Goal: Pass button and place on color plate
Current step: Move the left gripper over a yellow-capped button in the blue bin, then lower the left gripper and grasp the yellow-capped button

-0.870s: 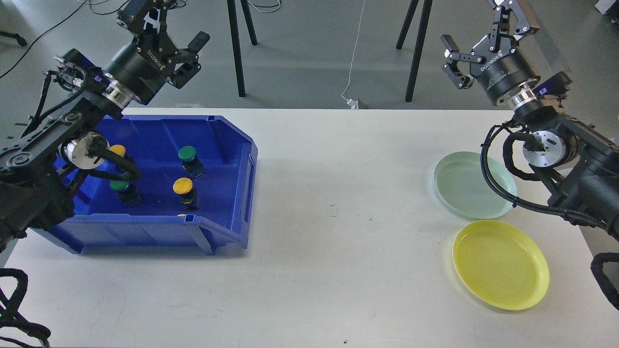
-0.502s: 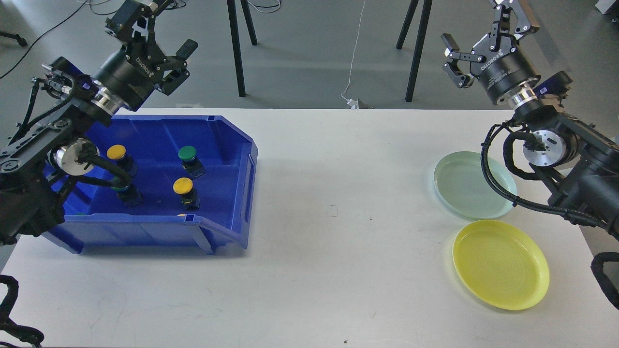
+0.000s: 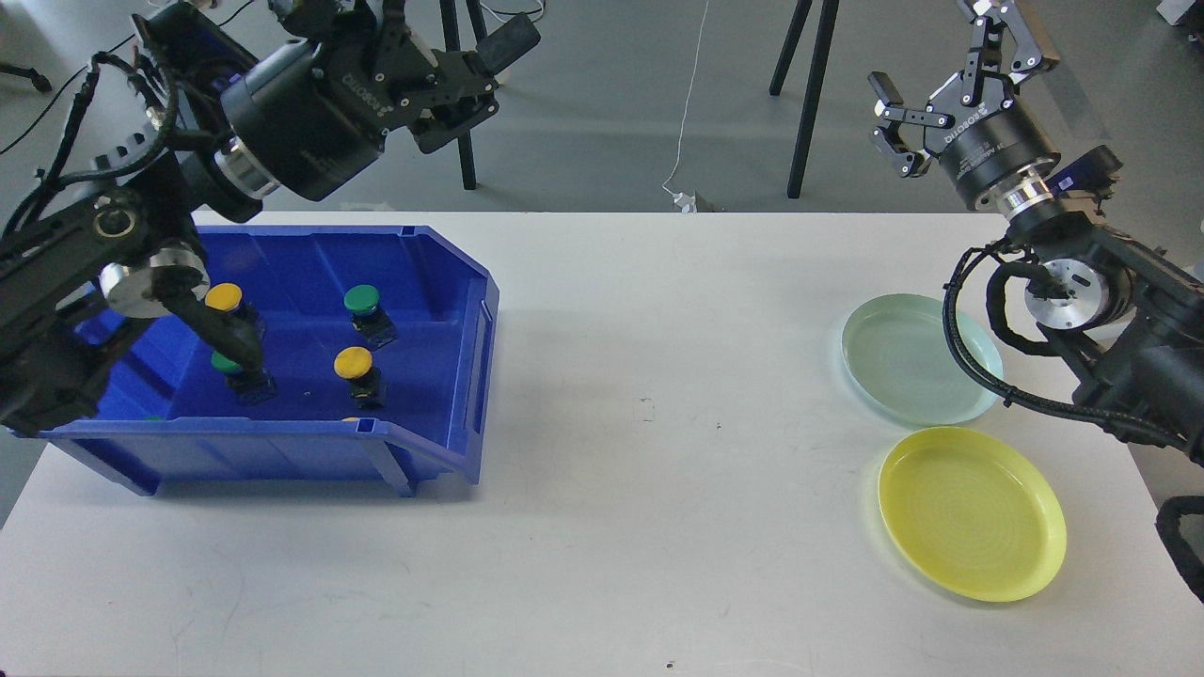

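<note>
A blue bin [image 3: 470, 310] at the left of the table holds several push buttons. A green-capped one [image 3: 362, 301] and a yellow-capped one [image 3: 354, 363] stand in its middle. Another yellow one [image 3: 224, 297] and a green one [image 3: 226, 362] are partly behind my left arm. A pale green plate [image 3: 908, 362] and a yellow plate [image 3: 971, 512] lie at the right. My left gripper [image 3: 451, 42] is open and empty, raised above the bin's far edge. My right gripper [image 3: 955, 42] is open and empty, raised beyond the table's far right corner.
The white table [image 3: 658, 423] spans the view, with its far edge behind the bin and plates. Black stand legs [image 3: 809, 94] and a white cable [image 3: 691, 103] are on the floor beyond it. My right arm's black cables [image 3: 978, 357] hang over the green plate's right rim.
</note>
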Robot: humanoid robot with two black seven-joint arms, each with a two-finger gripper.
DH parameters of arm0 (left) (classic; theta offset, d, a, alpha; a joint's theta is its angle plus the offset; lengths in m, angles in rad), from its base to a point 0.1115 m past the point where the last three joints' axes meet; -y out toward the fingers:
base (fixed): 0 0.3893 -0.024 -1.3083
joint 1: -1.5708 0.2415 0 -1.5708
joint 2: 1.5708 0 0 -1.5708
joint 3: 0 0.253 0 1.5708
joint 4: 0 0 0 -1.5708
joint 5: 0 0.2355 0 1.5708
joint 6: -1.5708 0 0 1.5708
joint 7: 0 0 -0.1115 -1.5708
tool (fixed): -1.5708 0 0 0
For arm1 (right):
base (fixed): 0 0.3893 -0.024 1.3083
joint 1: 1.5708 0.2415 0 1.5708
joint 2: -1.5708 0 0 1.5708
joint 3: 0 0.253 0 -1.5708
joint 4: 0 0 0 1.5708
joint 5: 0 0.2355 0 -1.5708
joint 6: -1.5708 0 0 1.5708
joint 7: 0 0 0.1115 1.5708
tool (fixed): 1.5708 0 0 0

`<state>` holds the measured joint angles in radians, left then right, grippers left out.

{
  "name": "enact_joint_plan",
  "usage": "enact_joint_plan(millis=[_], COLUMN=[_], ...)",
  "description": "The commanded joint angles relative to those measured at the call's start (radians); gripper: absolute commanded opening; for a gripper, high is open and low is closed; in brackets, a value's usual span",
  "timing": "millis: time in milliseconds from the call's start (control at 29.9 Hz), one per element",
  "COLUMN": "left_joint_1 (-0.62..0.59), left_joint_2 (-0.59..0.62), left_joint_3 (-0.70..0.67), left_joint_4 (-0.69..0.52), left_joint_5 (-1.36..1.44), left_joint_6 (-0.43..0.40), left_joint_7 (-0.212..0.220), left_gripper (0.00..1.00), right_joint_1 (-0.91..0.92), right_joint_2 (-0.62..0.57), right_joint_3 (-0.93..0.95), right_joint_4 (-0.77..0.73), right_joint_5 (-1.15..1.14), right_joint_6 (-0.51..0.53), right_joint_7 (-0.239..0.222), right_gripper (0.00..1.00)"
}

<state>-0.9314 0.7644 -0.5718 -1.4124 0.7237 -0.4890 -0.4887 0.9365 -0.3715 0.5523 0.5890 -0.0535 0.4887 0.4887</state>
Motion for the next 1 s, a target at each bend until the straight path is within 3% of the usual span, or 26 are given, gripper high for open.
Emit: enact_joint_plan(millis=[0, 167, 368, 569, 736, 970], left_joint_1=[-0.179, -0.424, -0.559, -0.578, -0.529, -0.406], left_joint_2=[0.18, 0.257, 0.239, 0.135, 0.064, 0.055], left_joint_3=[0.226, 0.557, 0.811, 0.823, 0.831, 0.828], left_joint_4=[-0.003, -0.002, 0.064, 0.248, 0.262, 0.262], left_joint_5=[0.161, 0.492, 0.695, 0.708, 0.718, 0.827], left_joint_6=[0.0, 0.0, 0.0, 0.0, 0.0, 0.0], left_joint_7=[0.0, 0.0, 0.0, 0.0, 0.0, 0.0], left_gripper=[1.0, 1.0, 1.0, 1.0, 1.0, 1.0], right_joint_1=[-0.008, -0.024, -0.031, -0.031, -0.038, -0.051], right_joint_2=[0.0, 0.005, 0.008, 0.008, 0.006, 0.003], right_joint_3=[0.001, 0.001, 0.0, -0.003, -0.003, -0.003], right_joint_4=[-0.001, -0.008, -0.011, -0.012, -0.014, -0.014], right_joint_5=[0.001, 0.004, 0.004, 0.003, 0.003, 0.003], right_joint_6=[0.0, 0.0, 0.0, 0.0, 0.0, 0.0], right_joint_7=[0.0, 0.0, 0.0, 0.0, 0.0, 0.0], right_gripper=[0.99, 0.99, 0.99, 0.99, 0.99, 0.99])
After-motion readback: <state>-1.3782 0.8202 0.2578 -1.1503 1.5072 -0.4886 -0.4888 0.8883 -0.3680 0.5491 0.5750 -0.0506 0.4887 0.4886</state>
